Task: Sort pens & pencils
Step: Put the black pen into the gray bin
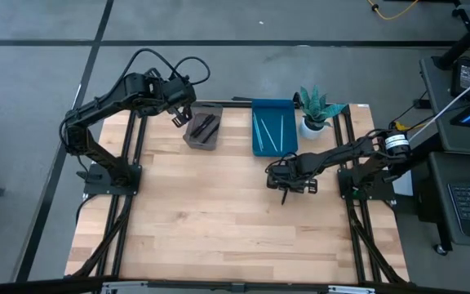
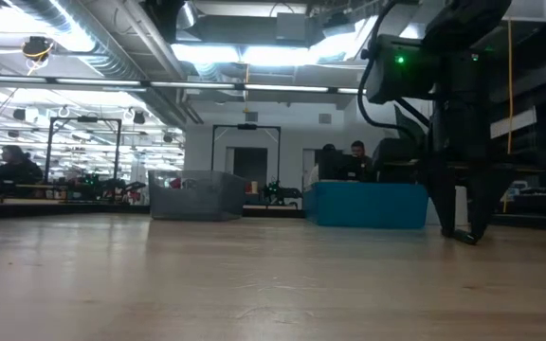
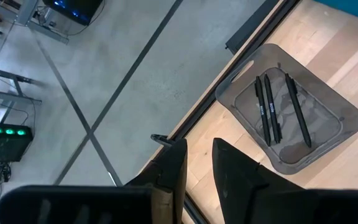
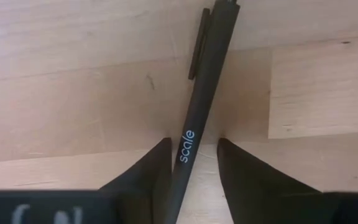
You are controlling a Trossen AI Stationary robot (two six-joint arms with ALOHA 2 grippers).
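A black pen marked "scale" (image 4: pixel 197 93) lies on the wooden table, also visible as a dark streak in the high view (image 1: pixel 285 196). My right gripper (image 4: pixel 193 144) (image 1: pixel 288 181) points down over it, closing on it. A grey bin (image 1: pixel 203 129) (image 3: pixel 288 112) at the far edge holds three black pens (image 3: pixel 272 109). Beside it a blue bin (image 1: pixel 273 126) holds thin light pencils (image 1: pixel 269 126). My left gripper (image 3: pixel 199 163) (image 1: pixel 178 114) hovers off the grey bin's left side, over the table's far-left edge, open by a narrow gap and holding nothing. My right gripper is closing on the pen's barrel (image 4: pixel 188 140) between its two fingers, near the printed "scale", coming from above with the fingers across the pen. The clip end (image 4: pixel 199 43) reaches out past the fingertips. The pen is still on the wood.
A potted plant (image 1: pixel 315 110) stands at the far right corner beside the blue bin. The table's black frame rails (image 1: pixel 129 163) run along both sides. Bare wood (image 1: pixel 219 220) fills the middle and near half. People sit in the room beyond (image 2: pixel 354 156).
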